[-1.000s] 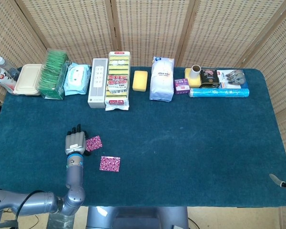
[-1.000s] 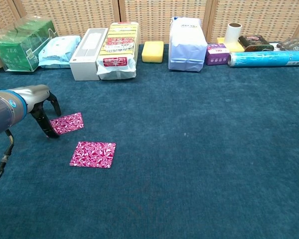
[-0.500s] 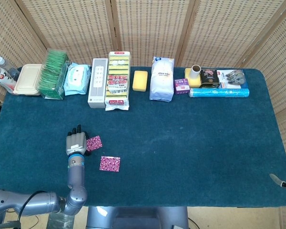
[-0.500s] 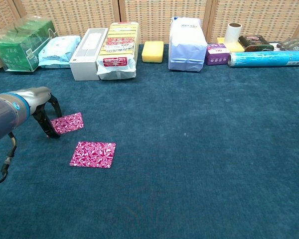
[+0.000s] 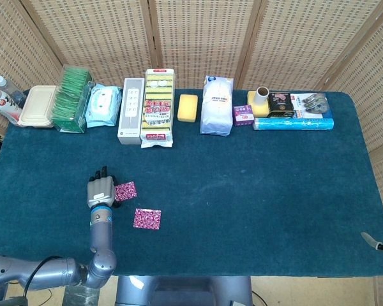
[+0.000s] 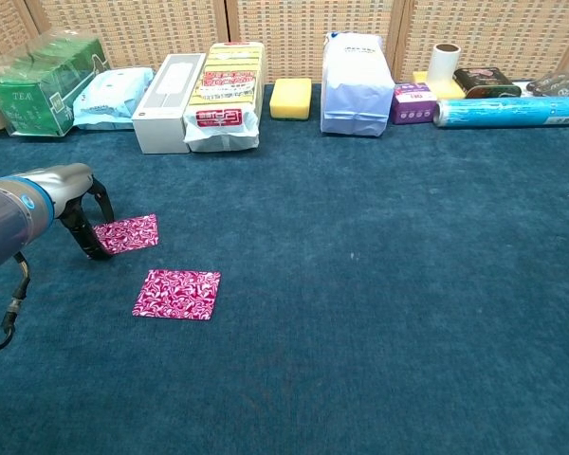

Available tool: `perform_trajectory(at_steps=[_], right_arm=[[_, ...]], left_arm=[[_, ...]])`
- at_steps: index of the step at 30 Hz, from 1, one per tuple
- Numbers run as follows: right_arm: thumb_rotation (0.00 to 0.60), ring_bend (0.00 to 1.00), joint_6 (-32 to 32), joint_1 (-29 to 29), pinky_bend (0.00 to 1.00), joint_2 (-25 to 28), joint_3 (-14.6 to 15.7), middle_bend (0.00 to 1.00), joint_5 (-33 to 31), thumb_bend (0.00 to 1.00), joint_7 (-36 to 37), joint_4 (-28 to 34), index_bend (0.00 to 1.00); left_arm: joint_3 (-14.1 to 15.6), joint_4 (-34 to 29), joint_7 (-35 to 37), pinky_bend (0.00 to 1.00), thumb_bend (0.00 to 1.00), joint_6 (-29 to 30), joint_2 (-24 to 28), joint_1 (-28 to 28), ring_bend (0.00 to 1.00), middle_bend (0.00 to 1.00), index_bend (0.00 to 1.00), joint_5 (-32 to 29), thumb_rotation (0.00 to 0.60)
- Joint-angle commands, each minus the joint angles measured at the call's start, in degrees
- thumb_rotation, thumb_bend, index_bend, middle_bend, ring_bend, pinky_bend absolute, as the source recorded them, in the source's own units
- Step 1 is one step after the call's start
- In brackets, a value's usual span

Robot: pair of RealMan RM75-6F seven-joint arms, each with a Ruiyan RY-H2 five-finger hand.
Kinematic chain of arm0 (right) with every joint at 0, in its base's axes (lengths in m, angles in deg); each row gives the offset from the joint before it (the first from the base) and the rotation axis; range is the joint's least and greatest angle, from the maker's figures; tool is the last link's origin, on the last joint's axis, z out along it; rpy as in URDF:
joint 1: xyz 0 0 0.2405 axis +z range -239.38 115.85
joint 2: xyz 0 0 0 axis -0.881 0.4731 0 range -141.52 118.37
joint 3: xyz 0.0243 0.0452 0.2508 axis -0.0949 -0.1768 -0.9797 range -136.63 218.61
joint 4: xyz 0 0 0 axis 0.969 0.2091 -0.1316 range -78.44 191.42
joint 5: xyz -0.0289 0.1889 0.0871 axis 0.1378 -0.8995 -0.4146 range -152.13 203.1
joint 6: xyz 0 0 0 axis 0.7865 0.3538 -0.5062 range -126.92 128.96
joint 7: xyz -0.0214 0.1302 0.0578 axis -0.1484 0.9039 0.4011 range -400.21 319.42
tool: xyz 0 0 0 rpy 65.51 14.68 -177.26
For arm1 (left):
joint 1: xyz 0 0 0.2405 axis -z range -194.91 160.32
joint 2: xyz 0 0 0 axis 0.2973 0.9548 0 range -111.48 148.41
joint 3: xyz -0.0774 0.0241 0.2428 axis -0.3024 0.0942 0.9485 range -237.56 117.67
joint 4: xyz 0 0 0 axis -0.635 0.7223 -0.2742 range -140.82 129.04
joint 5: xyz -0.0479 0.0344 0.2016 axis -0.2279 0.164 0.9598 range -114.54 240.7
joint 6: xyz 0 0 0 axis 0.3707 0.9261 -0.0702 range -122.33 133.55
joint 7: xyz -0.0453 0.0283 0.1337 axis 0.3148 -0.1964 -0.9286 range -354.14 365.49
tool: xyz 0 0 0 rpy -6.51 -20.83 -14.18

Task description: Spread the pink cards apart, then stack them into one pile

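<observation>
Spread done: two flat pink patterned cards lie apart, near-left on the blue table (image 5: 255,191). Left hand (image 5: 101,190) fingers (image 6: 83,235) touch the far card (image 6: 127,233), no visible grasp; near card (image 6: 177,293) untouched. Stacking remains.

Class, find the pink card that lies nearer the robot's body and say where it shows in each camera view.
Head view: nearer pink card lies lower left, right of the forearm.
Chest view: it lies left of centre, in front of the other pink card.
Shared landmark: the yellow sponge in the back row.
</observation>
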Motion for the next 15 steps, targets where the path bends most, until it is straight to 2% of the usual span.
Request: perform_trajectory(at_steps=[1, 15], right_arm=[[0.6, 0.01, -0.02, -0.01, 0.0, 0.0, -0.01, 0.09, 0.0, 0.0, 0.0, 0.02, 0.12], [0.6, 0.01, 0.02, -0.02, 0.0, 0.02, 0.01, 0.09, -0.04, 0.0, 0.02, -0.02, 0.12]], left_arm=[[-0.06, -0.11, -0.01, 0.12, 0.21, 0.06, 0.06, -0.1, 0.0, 0.0, 0.36, 0.18, 0.6], [0.36, -2.91, 0.44, 0.12, 0.21, 0.79, 1.22, -1.09, 0.0, 0.0, 0.36, 2.6, 0.6]])
